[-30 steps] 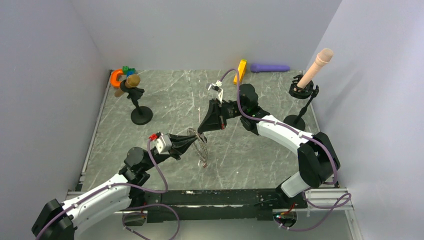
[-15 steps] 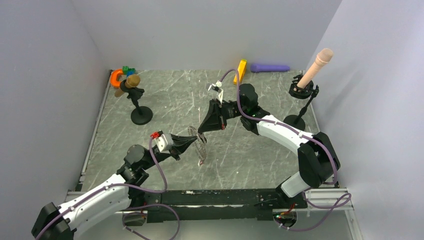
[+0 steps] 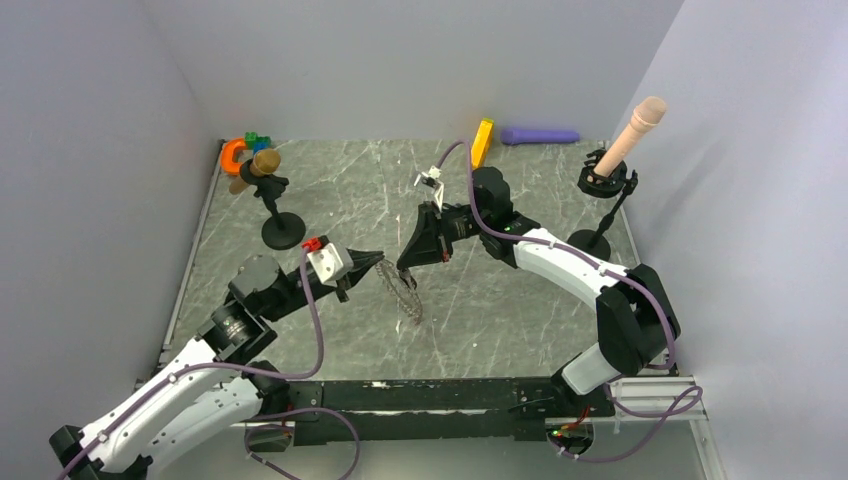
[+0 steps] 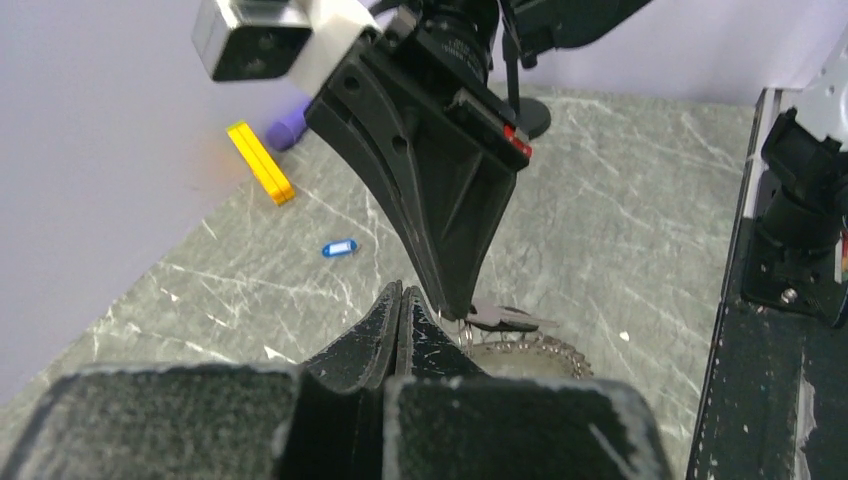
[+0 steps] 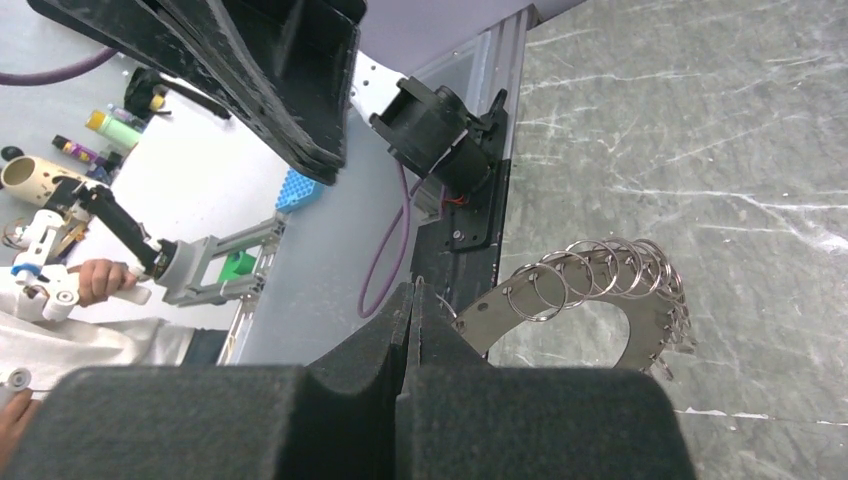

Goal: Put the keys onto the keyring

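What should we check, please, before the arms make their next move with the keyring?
1. Right end effector shut on the grey metal keyring hung with split rings: ok.
2. Left end effector holding a key: cannot tell; it is shut, with nothing visible in its grip.
3. Small blue oblong key tag on the keyring: not ok; it lies apart on the marbled grey table.
4. Clearance between the end effectors: not ok; the tips almost touch.
5. Other keys located: cannot tell.
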`<control>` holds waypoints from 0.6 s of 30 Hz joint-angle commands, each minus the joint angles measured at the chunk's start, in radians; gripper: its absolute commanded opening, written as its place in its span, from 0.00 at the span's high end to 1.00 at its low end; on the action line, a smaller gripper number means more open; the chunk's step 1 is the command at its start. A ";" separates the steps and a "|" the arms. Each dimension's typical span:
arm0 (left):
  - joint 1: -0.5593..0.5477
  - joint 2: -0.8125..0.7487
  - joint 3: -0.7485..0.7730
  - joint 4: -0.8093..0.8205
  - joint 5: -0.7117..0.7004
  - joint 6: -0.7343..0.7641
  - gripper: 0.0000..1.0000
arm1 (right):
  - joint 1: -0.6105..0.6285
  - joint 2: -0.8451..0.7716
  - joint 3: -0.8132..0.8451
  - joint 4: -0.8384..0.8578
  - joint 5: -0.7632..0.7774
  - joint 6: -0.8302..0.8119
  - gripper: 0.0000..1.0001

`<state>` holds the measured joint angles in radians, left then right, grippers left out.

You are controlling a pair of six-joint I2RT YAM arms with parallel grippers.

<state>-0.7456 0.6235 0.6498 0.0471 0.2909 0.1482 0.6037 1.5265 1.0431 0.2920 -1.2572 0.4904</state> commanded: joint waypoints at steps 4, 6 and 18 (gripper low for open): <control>0.002 -0.030 -0.057 -0.076 0.053 0.024 0.93 | 0.000 -0.007 0.025 0.072 -0.008 0.028 1.00; 0.002 -0.065 -0.136 0.025 0.077 0.011 0.89 | 0.001 -0.006 0.022 0.089 -0.011 0.041 1.00; 0.002 -0.057 -0.296 0.325 0.092 -0.049 0.68 | 0.001 -0.003 0.018 0.101 -0.015 0.051 1.00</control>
<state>-0.7456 0.5449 0.3550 0.2085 0.3622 0.1318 0.6037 1.5265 1.0431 0.3237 -1.2575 0.5217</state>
